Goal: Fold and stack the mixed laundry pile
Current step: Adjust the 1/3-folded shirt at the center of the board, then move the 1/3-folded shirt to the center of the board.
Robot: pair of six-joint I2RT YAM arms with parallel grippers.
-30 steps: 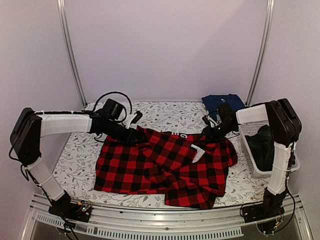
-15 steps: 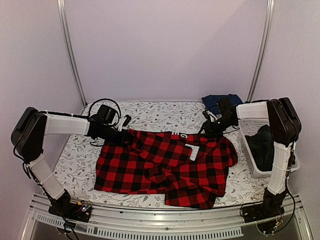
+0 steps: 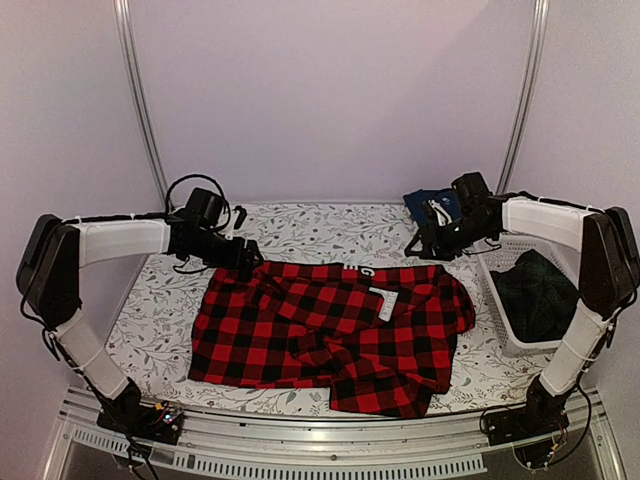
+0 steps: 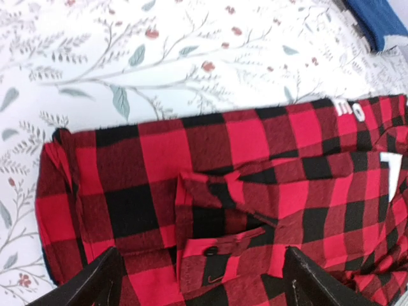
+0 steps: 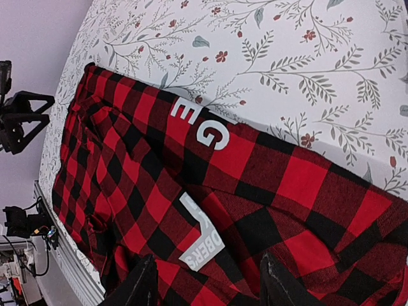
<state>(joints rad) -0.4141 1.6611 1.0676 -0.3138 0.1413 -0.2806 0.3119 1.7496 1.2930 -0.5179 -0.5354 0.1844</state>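
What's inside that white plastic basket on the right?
A dark green-and-navy plaid cloth garment lies bunched inside the white plastic lattice basket. The garment covers the bottom, so anything underneath it is hidden.

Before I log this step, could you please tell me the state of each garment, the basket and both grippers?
Red-and-black checked garment: spread out on the table cloth, not held.
Navy blue garment: folded, at the far right.
White lattice basket: upright, partly filled.
Dark plaid garment: bunched inside that basket.
Left gripper: open, empty, over the checked garment.
Right gripper: open, empty.
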